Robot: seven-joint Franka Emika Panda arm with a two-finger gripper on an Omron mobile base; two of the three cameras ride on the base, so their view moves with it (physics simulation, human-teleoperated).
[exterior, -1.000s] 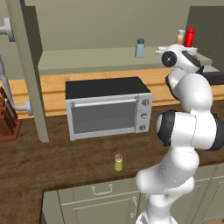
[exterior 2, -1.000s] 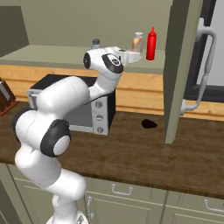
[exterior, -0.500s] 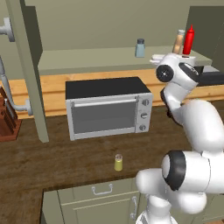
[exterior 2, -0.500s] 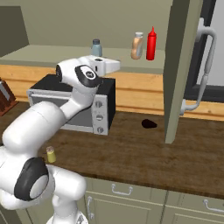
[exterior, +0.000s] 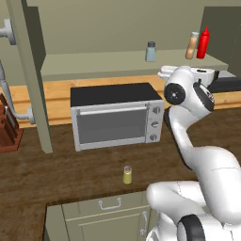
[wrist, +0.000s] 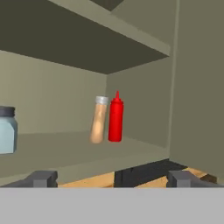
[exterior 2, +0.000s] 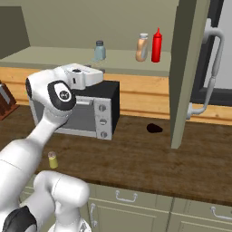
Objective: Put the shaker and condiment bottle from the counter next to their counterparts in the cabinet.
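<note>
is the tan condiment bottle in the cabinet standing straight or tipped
Standing straight. The condiment bottle stands upright beside the red squeeze bottle, with a small gap between them.

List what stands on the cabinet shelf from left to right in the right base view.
Pale blue-grey shaker → tan condiment bottle → red squeeze bottle, the last two right beside each other.

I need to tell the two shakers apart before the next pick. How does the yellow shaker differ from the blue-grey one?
The yellow-olive shaker stands on the dark counter in front of the toaster oven; the pale blue-grey shaker stands up on the cabinet shelf. The yellow one looks slimmer, the blue-grey one squatter. The yellow one stands alone; the blue-grey one shares its shelf with two bottles. Both stand upright with greyish caps.
</note>
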